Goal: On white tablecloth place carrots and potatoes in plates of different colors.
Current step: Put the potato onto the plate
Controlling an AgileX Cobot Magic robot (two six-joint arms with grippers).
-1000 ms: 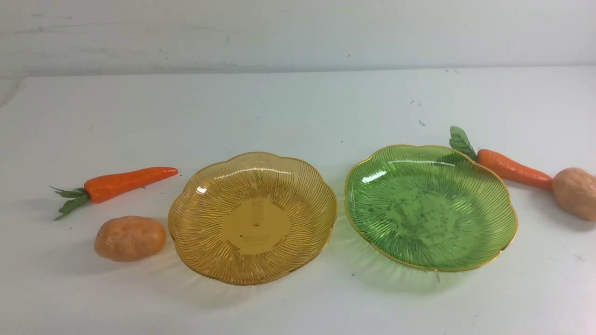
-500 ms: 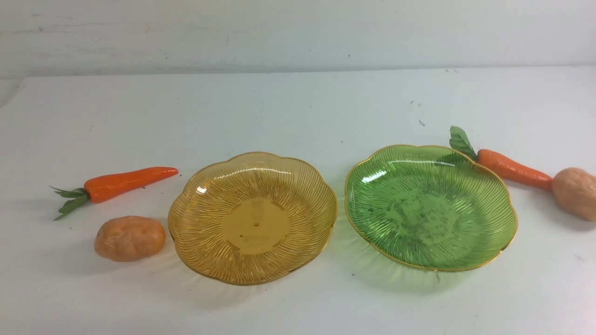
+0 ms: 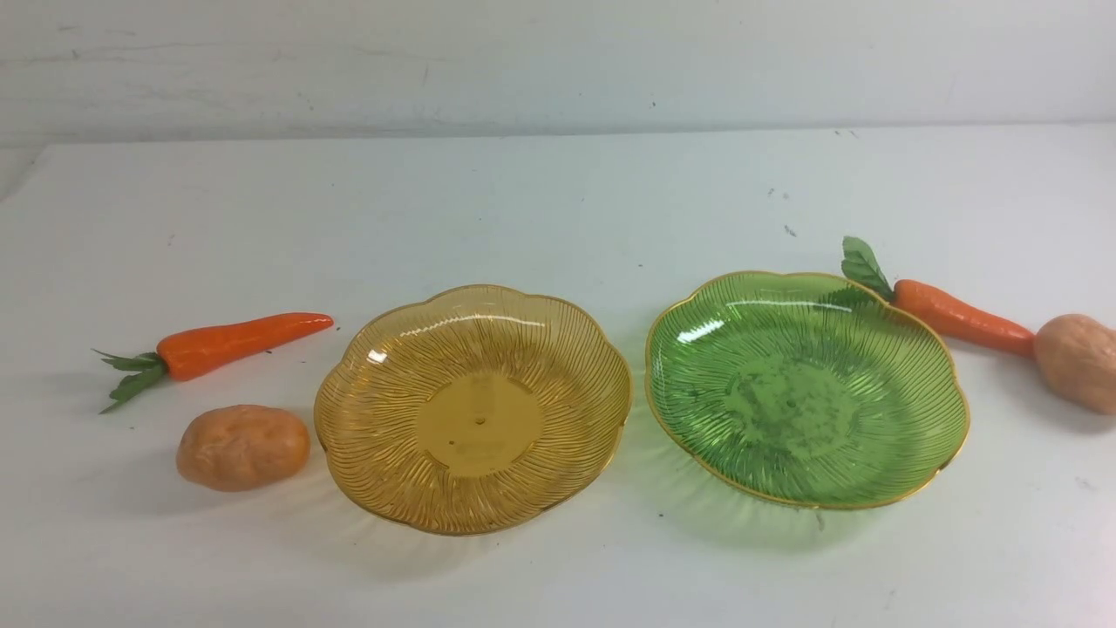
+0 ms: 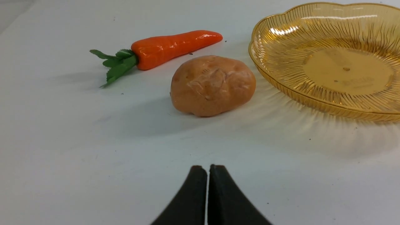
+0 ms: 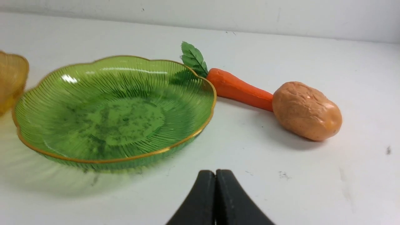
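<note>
On the white tablecloth (image 3: 558, 201) an amber-yellow plate (image 3: 472, 408) (image 4: 328, 59) and a green plate (image 3: 806, 388) (image 5: 114, 111) sit side by side, both empty. Left of the amber plate lie a carrot (image 3: 228, 344) (image 4: 168, 47) and a potato (image 3: 243, 446) (image 4: 213, 85). Right of the green plate lies a second carrot (image 3: 955, 316) (image 5: 239, 89), tip against a second potato (image 3: 1079, 362) (image 5: 307, 111), its leaf at the plate's rim. My left gripper (image 4: 208, 168) is shut and empty, short of the left potato. My right gripper (image 5: 215, 173) is shut and empty, near the green plate. Neither arm shows in the front view.
A pale wall (image 3: 558, 61) rises behind the table's far edge. The tablecloth's left corner (image 3: 39, 157) falls away at the back left. Small dark specks (image 3: 789, 230) dot the cloth behind the green plate.
</note>
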